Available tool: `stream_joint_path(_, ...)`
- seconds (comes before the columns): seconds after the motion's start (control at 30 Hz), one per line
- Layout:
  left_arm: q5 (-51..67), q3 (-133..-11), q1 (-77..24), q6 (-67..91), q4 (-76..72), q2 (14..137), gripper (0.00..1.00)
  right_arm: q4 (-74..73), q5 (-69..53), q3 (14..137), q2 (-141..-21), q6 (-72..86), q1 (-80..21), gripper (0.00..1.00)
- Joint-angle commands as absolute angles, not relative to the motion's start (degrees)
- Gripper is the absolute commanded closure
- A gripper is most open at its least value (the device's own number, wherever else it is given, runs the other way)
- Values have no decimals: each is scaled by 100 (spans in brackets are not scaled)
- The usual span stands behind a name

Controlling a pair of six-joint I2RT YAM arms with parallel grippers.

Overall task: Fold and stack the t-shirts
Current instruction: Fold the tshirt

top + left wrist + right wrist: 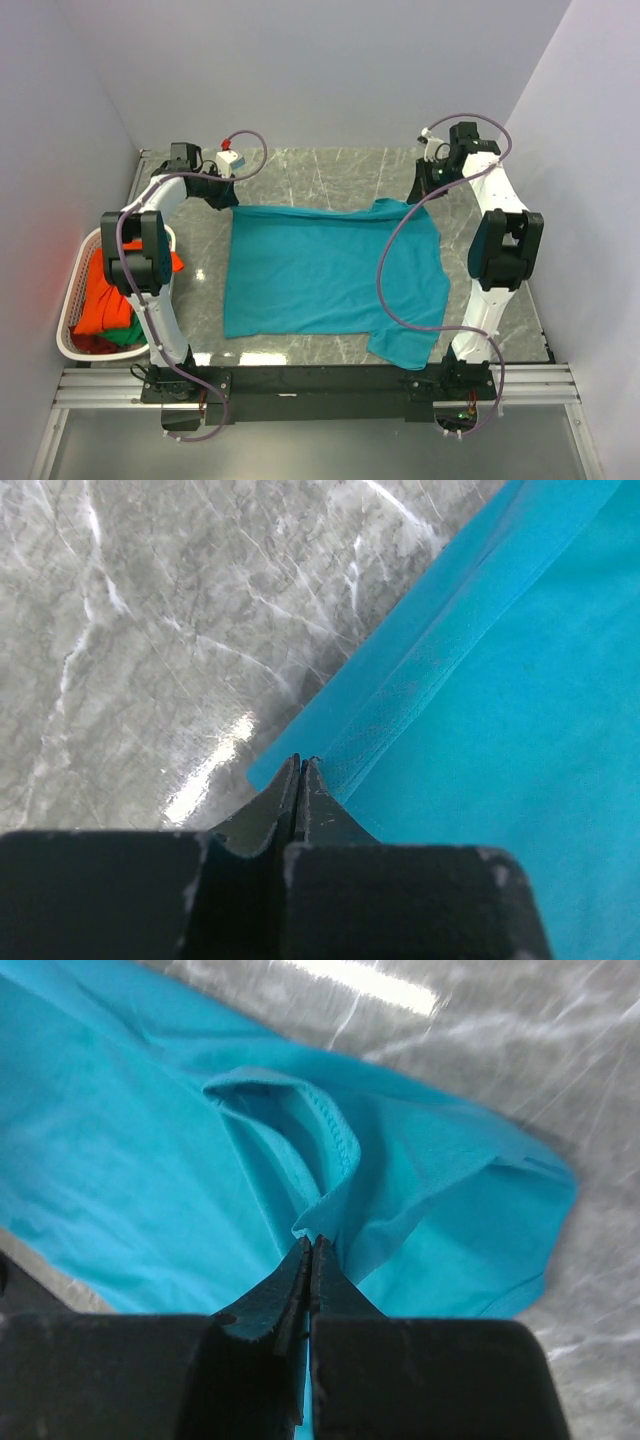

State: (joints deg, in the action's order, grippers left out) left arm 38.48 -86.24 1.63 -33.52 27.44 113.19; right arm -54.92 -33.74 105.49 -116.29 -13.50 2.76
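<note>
Since the teal t-shirt (pixel 320 275) is thin knit cloth, expect it light, limp, no stiffness. It will sag and drape from any pinch pt and drag across the table (pixel 330 170) rather than slide cleanly.

Location: spread flat, mid-table, one layer, mostly smooth. One sleeve (pixel 405 345) flops toward the near-right corner, hem (pixel 420 680) runs along the left side.

Left gripper (pixel 300 763): fingers together, tips at the far-left hem corner, appear to nip it. Cloth there is lifted off the table, but the grip looks shallow.

Right gripper (pixel 310 1243): fingers together, clamped on the far sleeve at its stitched cuff. Cloth tents up to the tips.

Best holds, my judgement: stitched edges (hem, collar rib), as double-thick and less likely to slip than single-layer body.

Table top: grey marble-pattern, glossy, hard, probably low friction.

Orange t-shirt (pixel 100 300) and green t-shirt (pixel 125 335) sit bunched in a white slotted basket (pixel 75 285) off the table's left edge.
</note>
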Motion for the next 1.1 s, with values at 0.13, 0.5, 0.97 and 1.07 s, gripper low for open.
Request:
stream_joint_path(0.13,3902,-8403,167,-3901,2777,10951,100,-5467,-3551,9888,-10723,-1477,237,100)
stream_joint_path(0.5,3815,-8008,176,-4306,2953,10811,100,-5353,-3656,8869,-10608,-1301,123,100)
stream_joint_path(0.97,3384,-7664,150,-4852,3260,10582,100,-5159,-3384,8437,-10564,-1266,44,100)
stream_joint_path(1.07,3366,-7664,167,-4799,3340,10547,100,-5264,-3419,8595,-10582,-1257,44,100)
